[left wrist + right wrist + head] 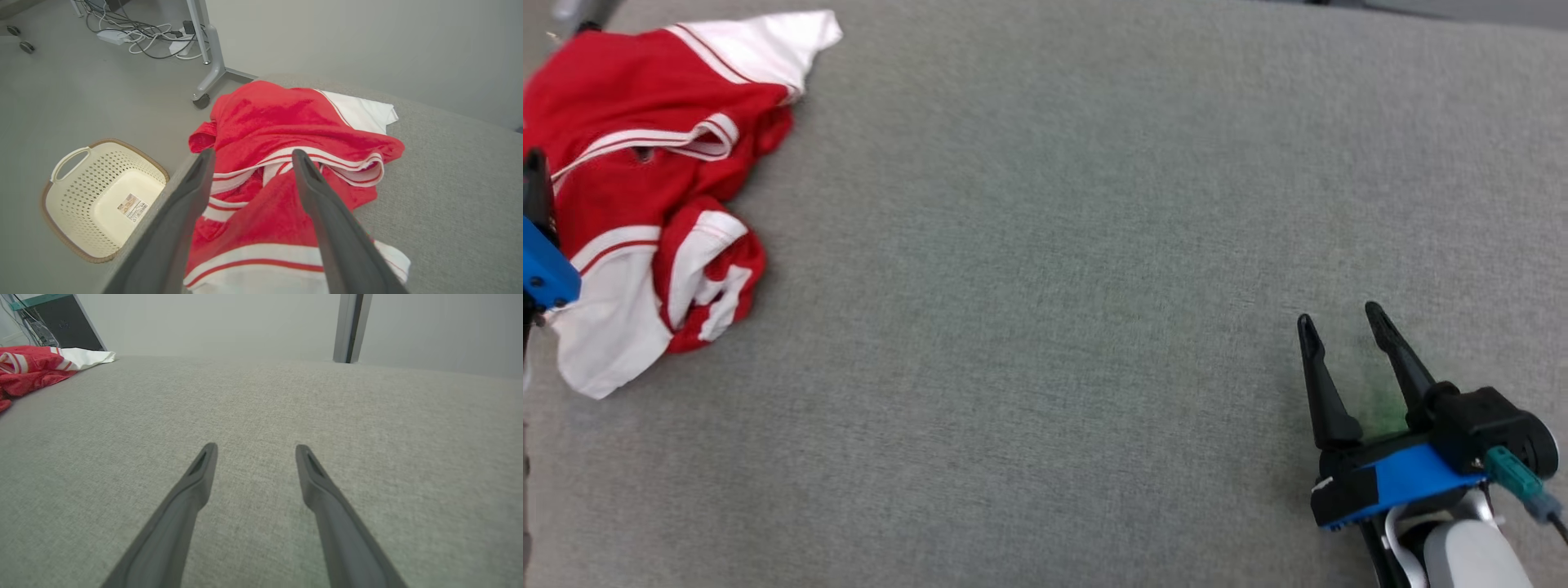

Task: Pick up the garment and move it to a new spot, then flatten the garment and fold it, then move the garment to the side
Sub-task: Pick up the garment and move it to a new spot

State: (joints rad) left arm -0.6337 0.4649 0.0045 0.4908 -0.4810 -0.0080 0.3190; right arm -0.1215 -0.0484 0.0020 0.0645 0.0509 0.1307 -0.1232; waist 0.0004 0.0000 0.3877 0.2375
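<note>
The garment point(645, 188) is a red and white striped piece of clothing, lying crumpled at the far left of the grey cloth surface point(1045, 327). My left gripper point(252, 155) hovers over the garment point(286, 134) with its two fingers spread wide and nothing between them; in the head view just a dark finger and the blue body point(543, 261) show at the left edge. My right gripper point(1339, 314) stands open at the lower right, far from the garment, over bare cloth. In the right wrist view the right gripper point(256, 449) points across the surface, the garment point(36, 369) at the far left.
A cream perforated basket point(69, 212) sits on the floor beside the surface's left edge. Beyond it stand a wheeled metal leg point(210, 69) and a tangle of cables point(139, 32). A grey post point(350, 326) rises behind the surface.
</note>
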